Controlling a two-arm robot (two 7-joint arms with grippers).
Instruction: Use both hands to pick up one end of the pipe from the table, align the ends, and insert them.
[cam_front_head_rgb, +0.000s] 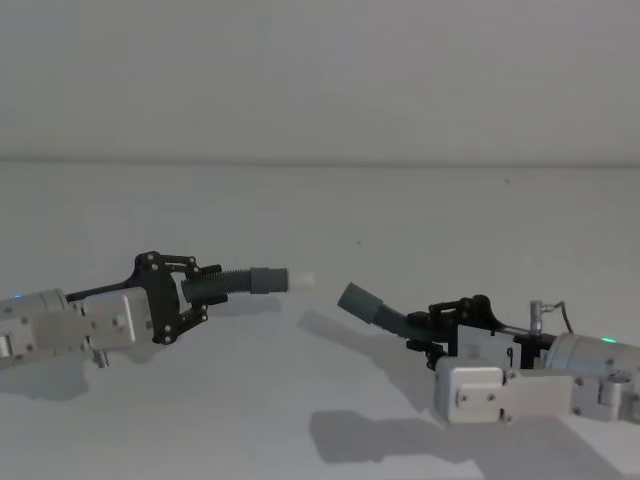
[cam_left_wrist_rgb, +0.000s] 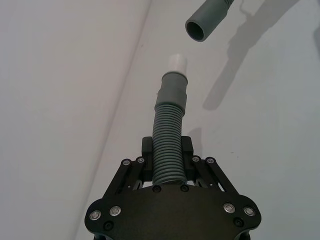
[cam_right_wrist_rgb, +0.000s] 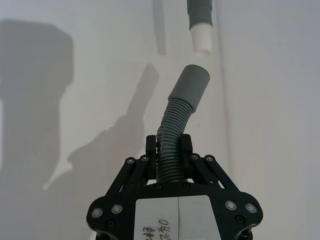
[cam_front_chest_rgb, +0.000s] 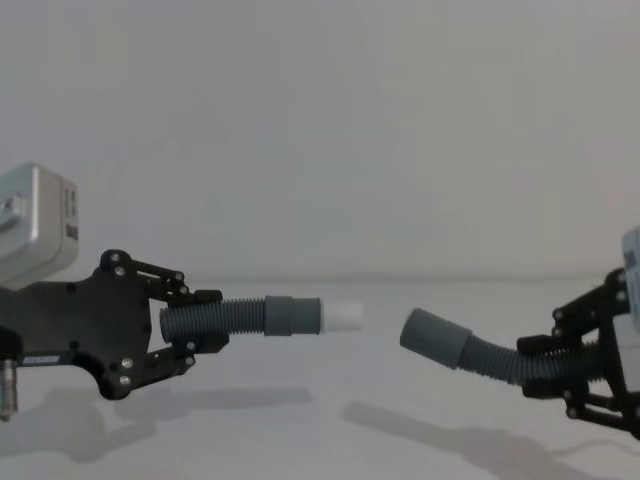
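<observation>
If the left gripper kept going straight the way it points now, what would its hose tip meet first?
Probably the open socket of the hose held by the right gripper. The whitish tip held out by the left gripper faces it across a bare gap, though the socket tilts and sits slightly off line.

From my station: the table (cam_front_head_rgb: 330, 210) is a plain matte white surface running back to a pale wall. I can make out nothing resting directly on it; both hose pieces are held up off it. Soft grey shadows fall across the near part, one at left, larger ones at right.
</observation>
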